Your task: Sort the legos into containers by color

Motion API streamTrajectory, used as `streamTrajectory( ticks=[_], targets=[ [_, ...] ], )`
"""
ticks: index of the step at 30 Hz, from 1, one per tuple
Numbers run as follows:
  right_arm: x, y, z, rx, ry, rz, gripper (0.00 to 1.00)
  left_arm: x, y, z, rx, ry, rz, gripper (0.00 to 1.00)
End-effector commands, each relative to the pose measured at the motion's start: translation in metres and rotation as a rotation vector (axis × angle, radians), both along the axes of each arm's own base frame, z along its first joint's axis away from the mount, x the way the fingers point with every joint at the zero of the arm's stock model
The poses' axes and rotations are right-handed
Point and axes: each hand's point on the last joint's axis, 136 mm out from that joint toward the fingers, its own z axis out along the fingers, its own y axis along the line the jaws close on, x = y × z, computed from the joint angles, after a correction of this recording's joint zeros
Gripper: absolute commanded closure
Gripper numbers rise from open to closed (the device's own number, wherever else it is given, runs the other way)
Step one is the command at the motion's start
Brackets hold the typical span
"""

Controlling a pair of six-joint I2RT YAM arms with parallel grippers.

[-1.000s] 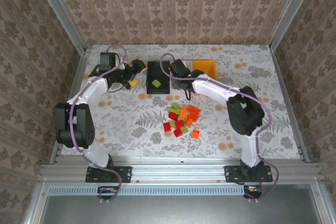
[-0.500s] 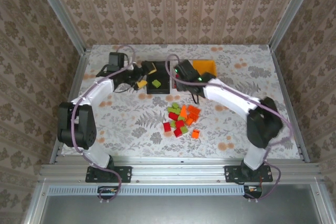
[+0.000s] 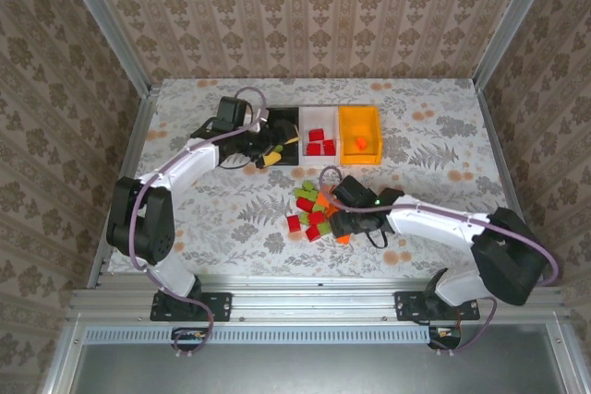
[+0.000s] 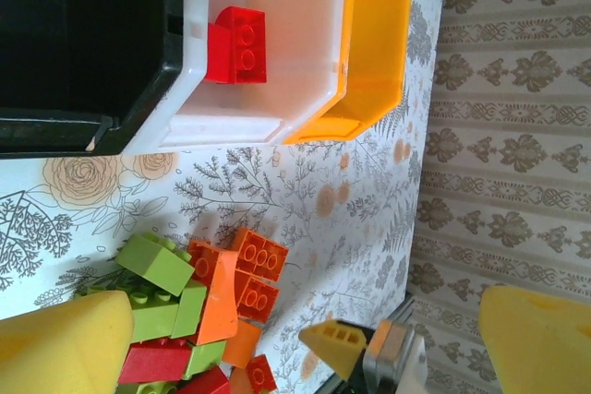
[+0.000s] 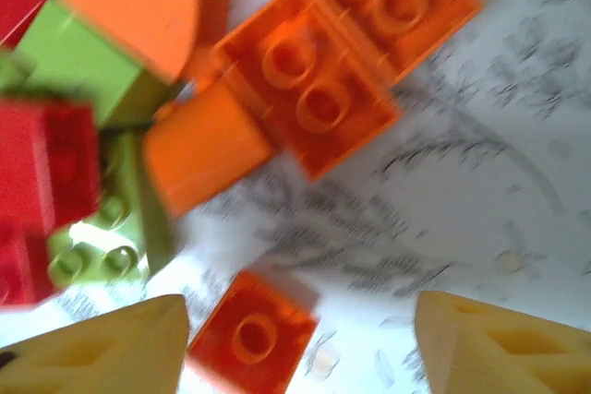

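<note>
Top external view: one desk (image 3: 212, 219) carries three bins in a row: black bin (image 4: 83, 43), white bin (image 4: 295, 62), orange-yellow bin (image 3: 348, 126). Left hand (image 3: 270, 149) hangs at the black bin's front, fingers wide apart, empty. Right hand (image 3: 338, 219) sits low at the loose pile (image 3: 309, 202) of roughly a dozen red, green and orange legos mid-desk, fingers apart, one small orange lego (image 5: 251, 339) lying between them. Three red legos (image 3: 316, 135) lie in the white bin, one orange lego (image 3: 361, 143) in the orange-yellow bin

Lighting: bright, even, diffuse from overhead; shadows short and soft. My right wrist view smears the legos (image 5: 314, 99) with motion blur. Left wrist view: sharp; my fingertips (image 4: 65, 348) defocused.
</note>
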Motion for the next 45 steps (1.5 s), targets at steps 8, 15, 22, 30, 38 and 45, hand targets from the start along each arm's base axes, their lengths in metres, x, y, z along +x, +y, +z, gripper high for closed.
streamTrajectory(
  ticks=[8, 15, 22, 30, 38, 45],
  targets=[
    [-0.019, 0.006, -0.015, 0.066, 0.048, -0.239, 0.29, 0.004, 0.005, 0.001, -0.003, -0.007, 0.012, 0.02],
    [-0.012, -0.005, -0.037, -0.048, 0.031, -0.261, 0.44, 0.004, 0.004, 0.002, -0.004, -0.007, 0.011, 0.02],
    [-0.004, -0.021, -0.035, -0.130, -0.035, -0.249, 0.59, 0.004, 0.004, 0.000, -0.002, -0.003, 0.009, 0.02],
    [0.048, -0.023, 0.034, -0.149, -0.225, -0.198, 0.64, 0.005, 0.004, -0.004, 0.002, 0.004, 0.008, 0.02],
    [0.178, -0.047, 0.097, -0.076, -0.343, -0.331, 0.63, -0.002, -0.009, -0.013, -0.004, 0.031, -0.033, 0.02],
    [0.250, -0.056, 0.067, -0.057, -0.234, -0.374, 0.62, -0.006, -0.014, -0.017, 0.005, 0.042, -0.047, 0.02]
  ],
)
